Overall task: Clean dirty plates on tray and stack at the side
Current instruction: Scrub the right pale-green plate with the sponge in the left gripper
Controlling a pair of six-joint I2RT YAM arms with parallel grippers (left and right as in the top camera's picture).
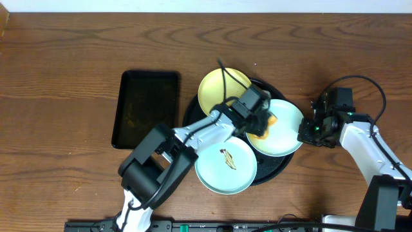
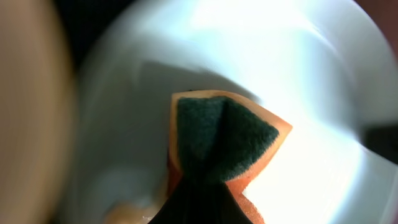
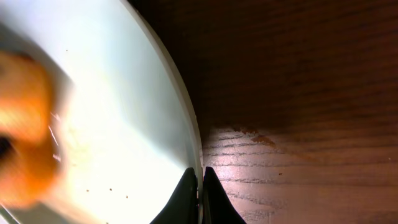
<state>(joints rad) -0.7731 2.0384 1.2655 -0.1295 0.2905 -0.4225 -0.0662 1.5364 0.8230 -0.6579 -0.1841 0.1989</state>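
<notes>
Dark wood-grain tabletop (image 1: 64,51) is running under everything, with a pale strip along its far edge. At its middle the round glossy black tray (image 1: 278,167) is carrying all three plates, and a smaller rectangular black tray (image 1: 146,108) is lying just beside it on my left, not touching it.

The pale yellow plate (image 1: 215,90) is sitting at the back of the round tray, its far edge hanging past the rim. The front mint-blue plate (image 1: 212,169) is lying nearest my base and overhanging the near rim, showing a small brown smear (image 1: 228,159) at its centre. The right mint-blue plate (image 1: 286,132) is resting on the tray's right side, reaching past the rim there and meeting the front plate's edge.

My left arm is stretching diagonally over the tray, hiding part of the yellow plate, and its black cable (image 1: 223,77) is looping across that plate. My left gripper (image 2: 199,199) is pinching an orange sponge with a dark green scouring face (image 2: 217,134), folded between the fingers and pressing down on the right mint-blue plate (image 2: 298,74). A tan smear is showing on the plate just beside the sponge.

My right arm is bending in from the right, and my right gripper (image 3: 200,193) is clamping that plate's rim (image 3: 186,118), one finger on either side of the edge.
</notes>
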